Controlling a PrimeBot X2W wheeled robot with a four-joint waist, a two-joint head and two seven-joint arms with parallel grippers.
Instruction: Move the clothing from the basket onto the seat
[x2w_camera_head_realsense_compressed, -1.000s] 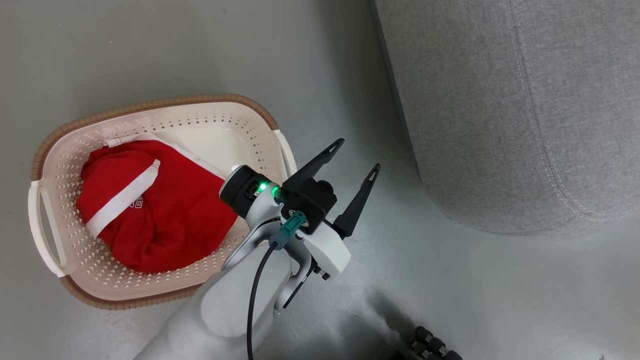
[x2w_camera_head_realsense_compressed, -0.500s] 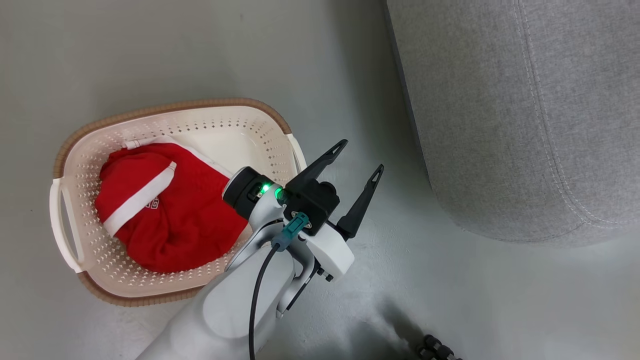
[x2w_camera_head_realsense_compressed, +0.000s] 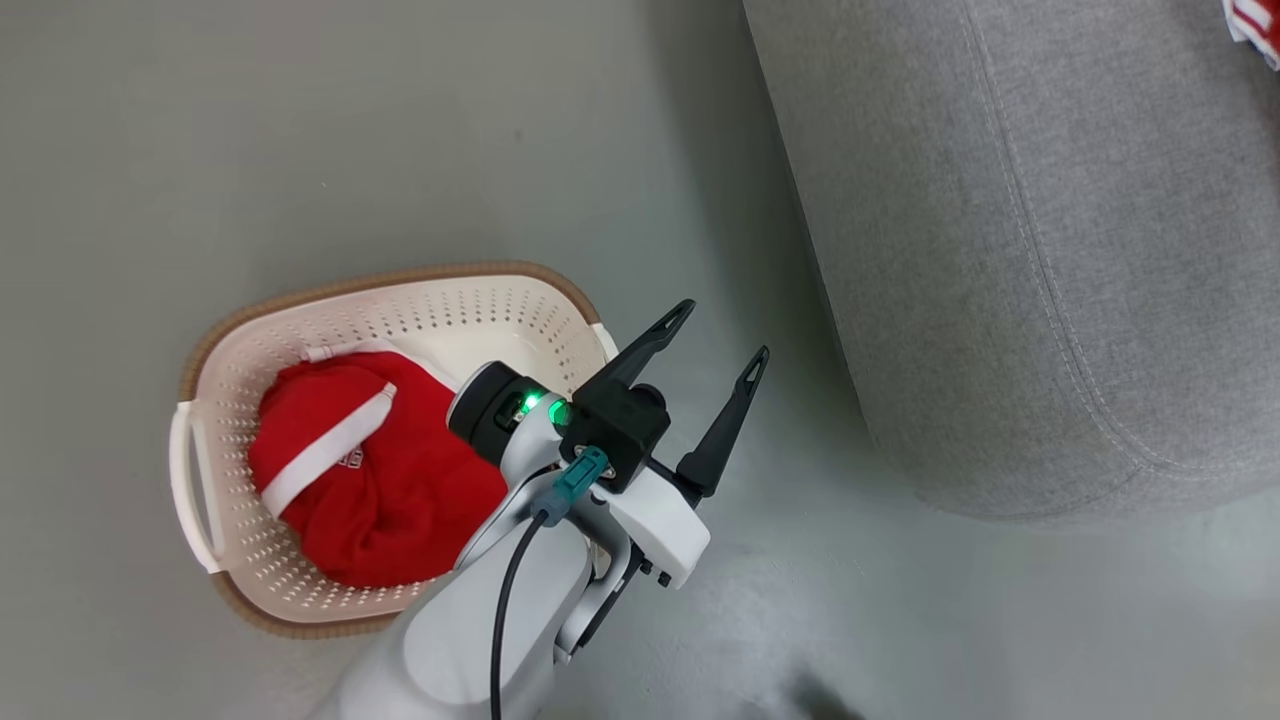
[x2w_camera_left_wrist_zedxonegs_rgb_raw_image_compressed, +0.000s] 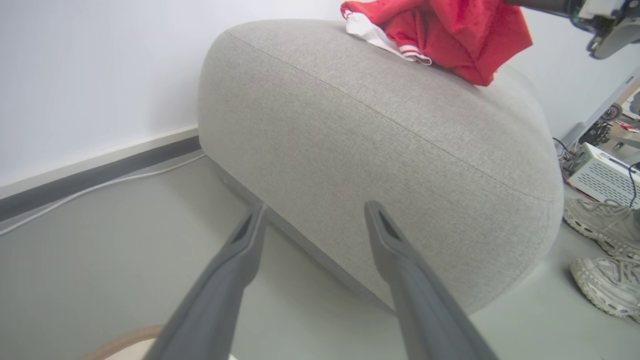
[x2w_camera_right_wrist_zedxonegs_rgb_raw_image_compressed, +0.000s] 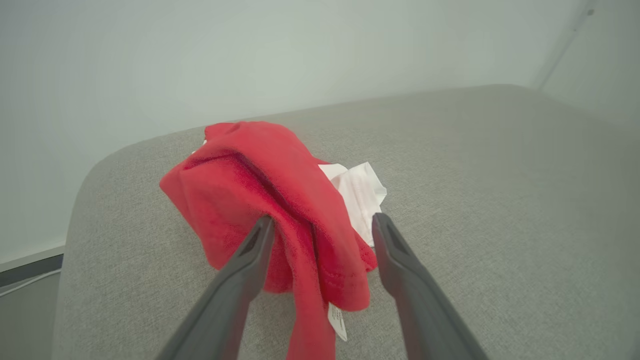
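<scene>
View shifted, perforated oval basket (x2w_camera_head_realsense_compressed: 470, 312), soft red clothing (x2w_camera_head_realsense_compressed: 400, 500), rounded grey seat (x2w_camera_head_realsense_compressed: 1000, 250)

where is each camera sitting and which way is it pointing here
Head view: high on the robot, facing down at the floor, the basket holding a red garment, and the sofa; the open left gripper and its pale forearm show.
Left wrist view: low, facing along its own two fingers at the sofa's side; the right arm shows top right.
Right wrist view: above the sofa top, facing a second red garment between the open right gripper fingers.
Shared: both wrist views show that second red garment on the sofa.
</scene>
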